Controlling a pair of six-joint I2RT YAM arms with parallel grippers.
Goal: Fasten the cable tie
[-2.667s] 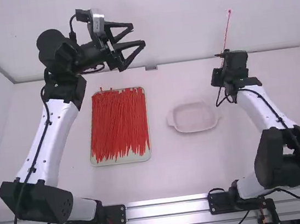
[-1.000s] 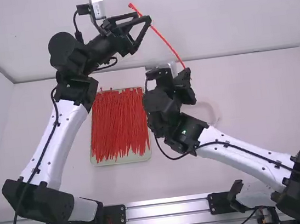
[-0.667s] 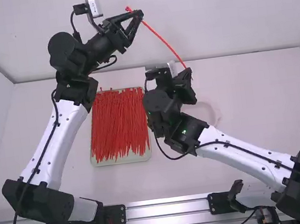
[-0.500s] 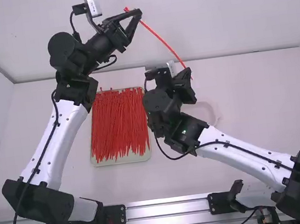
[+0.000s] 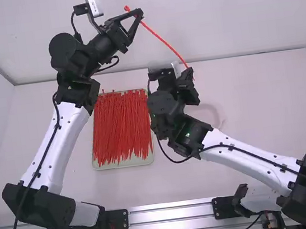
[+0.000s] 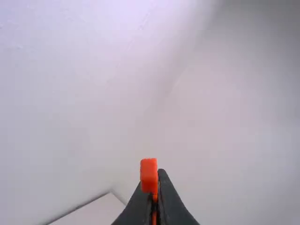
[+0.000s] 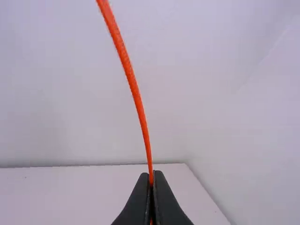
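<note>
A single red cable tie point(image 5: 160, 37) stretches through the air between both grippers, above the table's far middle. My left gripper point(image 5: 135, 16) is raised high and shut on the tie near its head point(image 6: 149, 175), which pokes out past the fingertips. The right arm reaches across the middle, and my right gripper point(image 5: 188, 73) is shut on the tie's tail end. From those fingers the strap point(image 7: 129, 79) rises in a gentle curve. The tie is not looped.
A tray point(image 5: 96, 164) with many red cable ties point(image 5: 122, 125) lies on the table left of centre, under the left arm. A white dish point(image 5: 216, 113) sits partly hidden behind the right arm. The back wall stands close behind both grippers.
The right arm swung from the far right across to the middle with the tie. The left gripper closed on its head end and has drawn it slightly up and left.
</note>
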